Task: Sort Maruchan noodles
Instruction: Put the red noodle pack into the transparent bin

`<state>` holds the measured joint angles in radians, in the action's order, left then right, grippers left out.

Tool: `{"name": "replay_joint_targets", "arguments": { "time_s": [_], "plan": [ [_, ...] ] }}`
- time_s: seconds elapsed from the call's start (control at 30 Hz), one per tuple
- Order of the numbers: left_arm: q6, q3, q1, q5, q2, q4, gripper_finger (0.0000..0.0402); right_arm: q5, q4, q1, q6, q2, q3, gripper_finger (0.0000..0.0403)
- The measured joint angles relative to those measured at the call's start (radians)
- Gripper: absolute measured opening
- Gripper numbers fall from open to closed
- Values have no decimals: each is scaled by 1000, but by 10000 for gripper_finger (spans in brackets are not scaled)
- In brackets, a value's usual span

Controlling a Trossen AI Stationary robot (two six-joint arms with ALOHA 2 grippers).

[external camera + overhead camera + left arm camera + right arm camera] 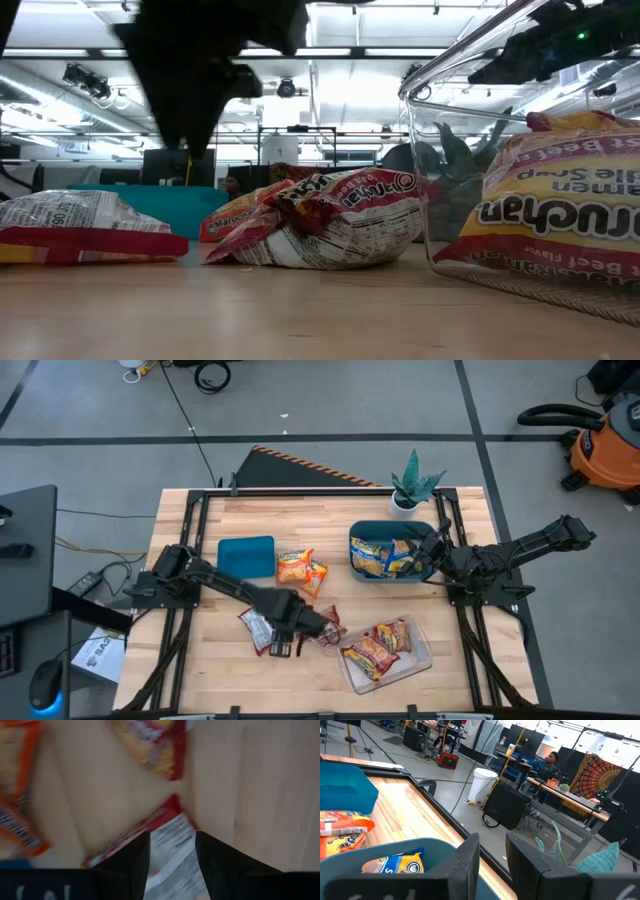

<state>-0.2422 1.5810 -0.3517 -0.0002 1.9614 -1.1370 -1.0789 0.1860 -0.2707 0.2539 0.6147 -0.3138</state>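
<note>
My left gripper is open and hangs just above a flat red-and-white noodle packet that lies on the table left of its middle. The fingers stand over one end of the packet. My right gripper is open and empty over the right rim of the right teal bin, which holds blue-and-yellow packets. A second red-and-white packet lies crumpled to the right of my left gripper.
Two orange packets lie beside an empty teal bin. A clear tray at the near right holds red-and-yellow packets. A potted plant stands at the far edge.
</note>
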Motion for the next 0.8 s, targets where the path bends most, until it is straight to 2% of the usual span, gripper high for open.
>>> {"name": "replay_joint_targets", "arguments": {
  "time_s": [0.2,0.4,0.67,0.8],
  "plan": [
    [-16,-123,-49,-59,2,191,164,0,7,0,0,0,0,101],
    [-9,-199,-70,-121,1,283,164,0,20,0,3,0,0,101],
    [-1,-276,-80,-127,1,400,162,0,19,0,3,0,0,101],
    [3,-296,-80,-86,1,410,131,0,19,0,3,0,0,101]
  ]
}}
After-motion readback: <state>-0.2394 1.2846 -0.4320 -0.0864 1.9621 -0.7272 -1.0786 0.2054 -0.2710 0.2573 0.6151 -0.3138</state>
